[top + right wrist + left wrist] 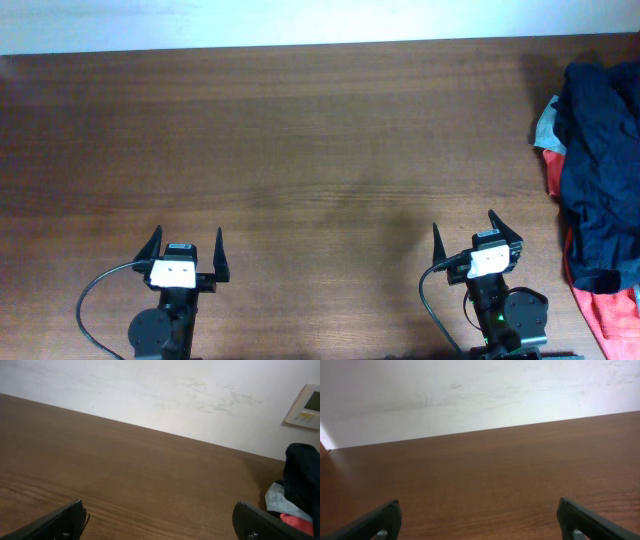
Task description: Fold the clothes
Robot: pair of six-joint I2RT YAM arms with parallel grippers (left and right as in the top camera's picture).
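The clothes to fold are heaped at the table's right edge; no spread garment lies on the brown wooden table [300,130]. My left gripper [188,240] [479,505] hovers at the near left, jaws wide open over bare wood with nothing between them. At the near right, my right gripper [464,228] [159,506] also stands open and empty, turned slightly toward the left side.
A heap of garments [600,170] sits at the table's right edge: a dark navy top over red and pale grey-blue cloth. The right wrist view shows the same heap [302,467] beyond the right finger. A white wall runs behind the table's far edge.
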